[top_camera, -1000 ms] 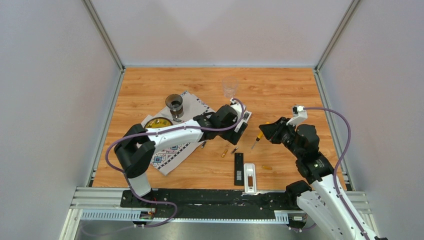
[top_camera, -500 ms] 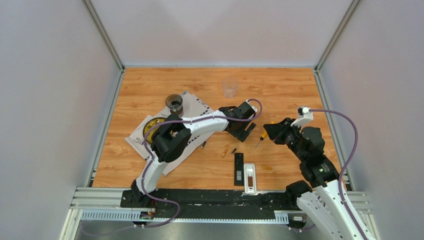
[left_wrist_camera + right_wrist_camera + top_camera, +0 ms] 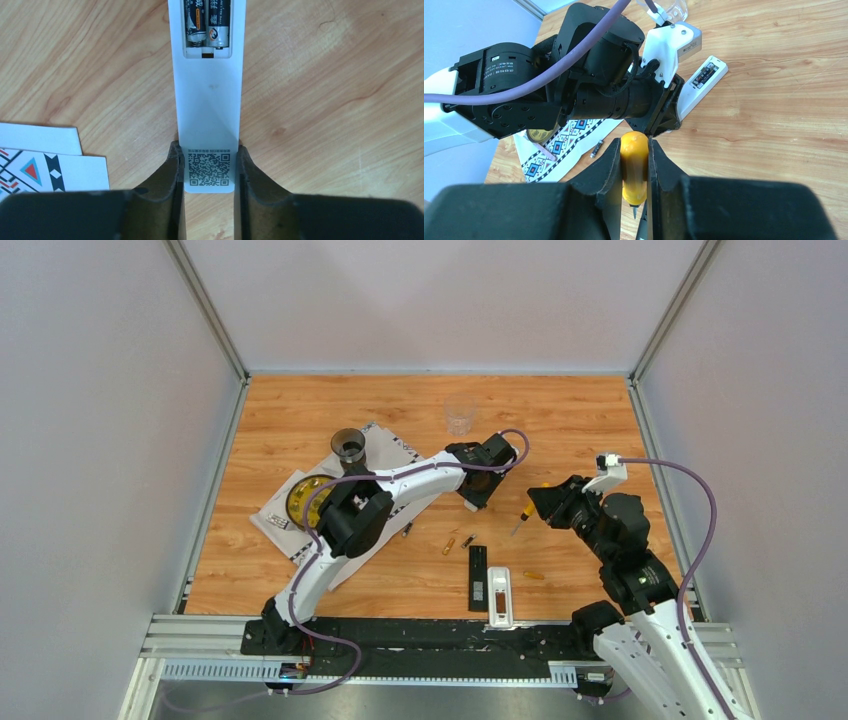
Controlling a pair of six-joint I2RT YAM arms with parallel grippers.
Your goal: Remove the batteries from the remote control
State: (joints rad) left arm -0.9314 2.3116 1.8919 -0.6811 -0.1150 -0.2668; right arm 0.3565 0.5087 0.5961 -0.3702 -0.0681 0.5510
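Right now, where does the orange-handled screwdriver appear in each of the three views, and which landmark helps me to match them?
Top external: the orange-handled screwdriver is right of centre, its tip slanting down-left.
Left wrist: not in this picture.
Right wrist: bottom centre, its handle clamped in the jaws of the right gripper.
Shared landmark: the patterned sheet, on the left side of all three views.

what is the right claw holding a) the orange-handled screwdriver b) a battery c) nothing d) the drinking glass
a: in the right wrist view the right claw is shut on the orange handle of the screwdriver, while the left claw grips the white remote.
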